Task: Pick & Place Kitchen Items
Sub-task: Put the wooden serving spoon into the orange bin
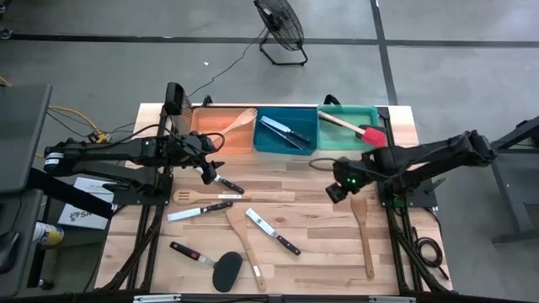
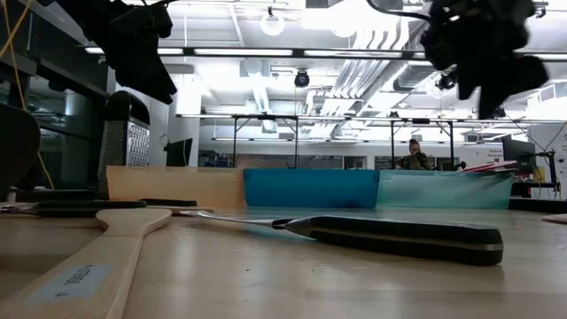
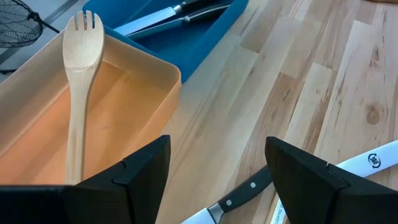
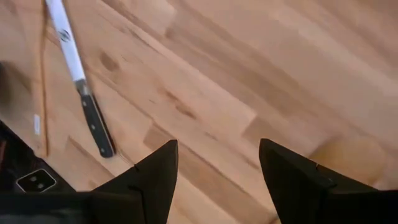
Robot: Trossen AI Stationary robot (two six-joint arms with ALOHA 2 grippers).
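My left gripper (image 1: 209, 173) hangs open above the table just in front of the orange bin (image 1: 221, 135), over a black-handled knife (image 3: 244, 194). My right gripper (image 1: 339, 188) is open above bare wood right of centre, beside the head of a wooden spatula (image 1: 363, 229). A wooden fork (image 3: 77, 93) lies in the orange bin, knives (image 1: 285, 131) in the blue bin, and a red-headed spatula (image 1: 360, 130) in the green bin. More knives (image 1: 271, 231) and wooden utensils (image 1: 210, 197) lie flat on the table. A knife (image 4: 81, 84) shows in the right wrist view.
The three bins stand side by side along the far edge. A black-headed turner (image 1: 227, 269) lies near the front left. Bare wood stretches between the two grippers and at the front right. A fan (image 1: 280, 27) stands on the floor beyond the table.
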